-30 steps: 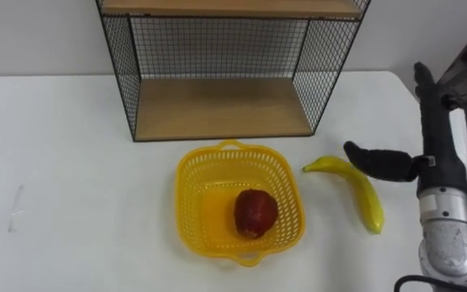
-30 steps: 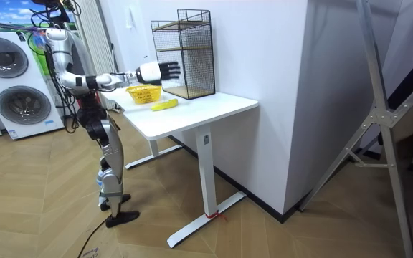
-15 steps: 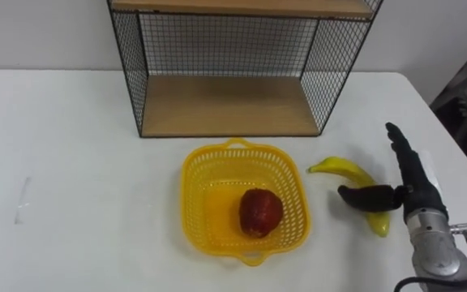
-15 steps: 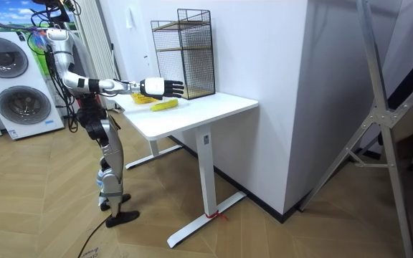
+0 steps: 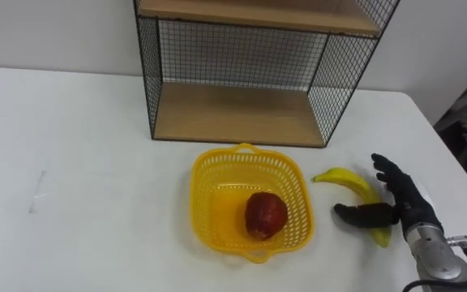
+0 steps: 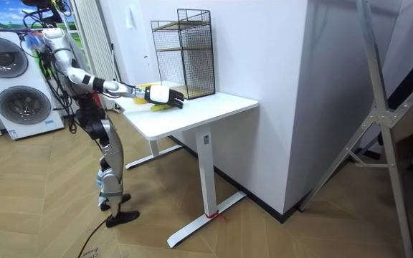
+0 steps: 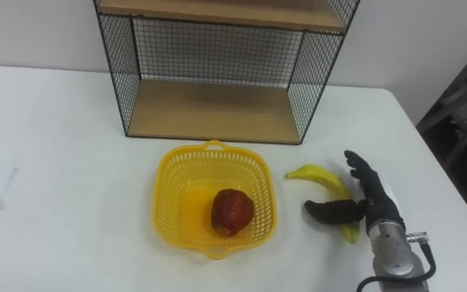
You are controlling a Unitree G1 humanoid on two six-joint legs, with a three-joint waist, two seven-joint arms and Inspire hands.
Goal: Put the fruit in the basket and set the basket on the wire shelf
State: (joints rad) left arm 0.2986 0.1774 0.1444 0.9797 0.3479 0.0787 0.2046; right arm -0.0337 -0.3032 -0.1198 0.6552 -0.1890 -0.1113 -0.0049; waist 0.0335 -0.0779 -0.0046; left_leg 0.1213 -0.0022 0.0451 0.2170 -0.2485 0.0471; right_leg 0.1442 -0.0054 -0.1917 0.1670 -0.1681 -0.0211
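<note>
Robot stands at edge of white surface point(image 5: 79, 162), right arm stretched out. Right hand point(image 5: 404, 204) low over yellow curved banana point(image 5: 345, 177), fingers spread, thumb splayed toward basket, clamped on nothing; contact with fruit unclear. Pose looks set for straddling grasp. Banana lies flat on surface just right of yellow plastic mesh basket point(image 5: 205, 195), not yet inside. Dark red apple point(image 5: 266, 216) already in basket. Black wire shelf with wooden boards point(image 5: 233, 113) stands behind, lower board bare, likely basket's destination.

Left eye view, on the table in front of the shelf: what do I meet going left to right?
Yellow basket holding the red fruit → banana → right robot hand, open, its thumb over the banana.
</note>
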